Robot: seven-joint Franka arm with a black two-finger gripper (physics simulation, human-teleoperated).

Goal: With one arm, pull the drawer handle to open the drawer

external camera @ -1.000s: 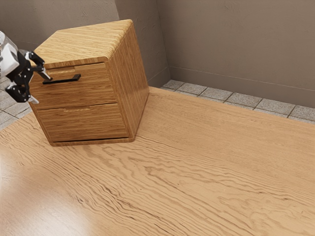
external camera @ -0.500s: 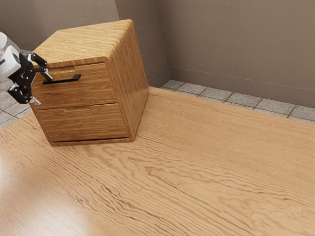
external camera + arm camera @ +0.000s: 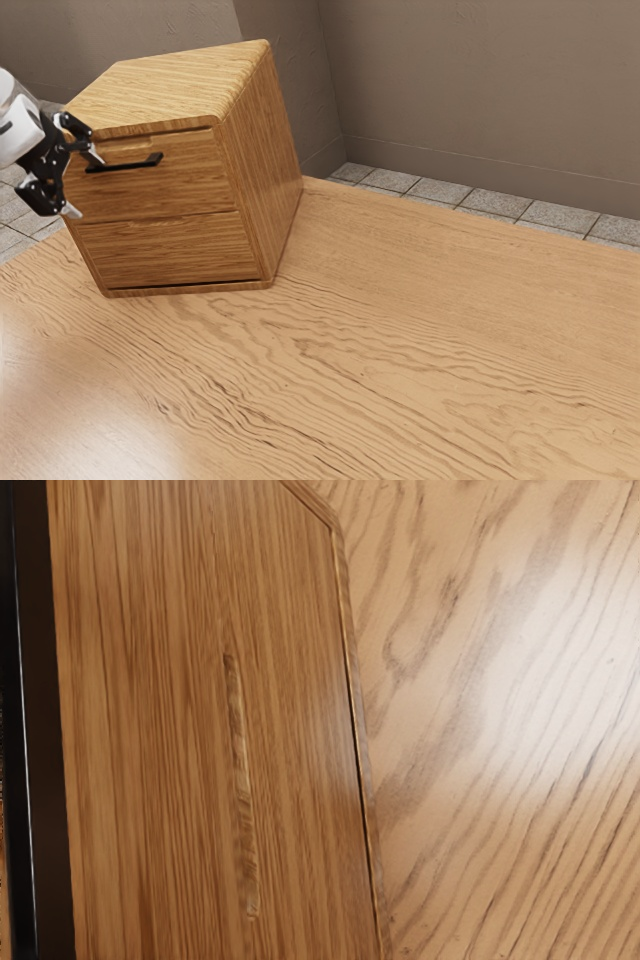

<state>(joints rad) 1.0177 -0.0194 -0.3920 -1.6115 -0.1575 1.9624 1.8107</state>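
Note:
A wooden cabinet point(image 3: 190, 85) with two drawers stands at the back left of the exterior view. The top drawer point(image 3: 175, 185) carries a black bar handle point(image 3: 125, 163) and looks flush with the cabinet front. My gripper point(image 3: 78, 183) hangs at the drawer's left edge, open, fingers spread wide one above the other. The upper fingertip point(image 3: 93, 154) sits by the handle's left end; the lower one point(image 3: 70, 210) is near the seam between the drawers. In the wrist view the lower drawer front point(image 3: 200, 730) with its carved groove point(image 3: 240, 780) lies under the hand.
The cabinet rests on a broad wood-grain surface point(image 3: 400, 350) that stretches to the exterior view's right. Grey tiles point(image 3: 500, 200) and a wall point(image 3: 480, 80) lie behind it. A dark strip point(image 3: 25, 730) runs beside the drawer front in the wrist view.
My hand has barely moved. Its fingers remain spread. The handle and drawer look unmoved.

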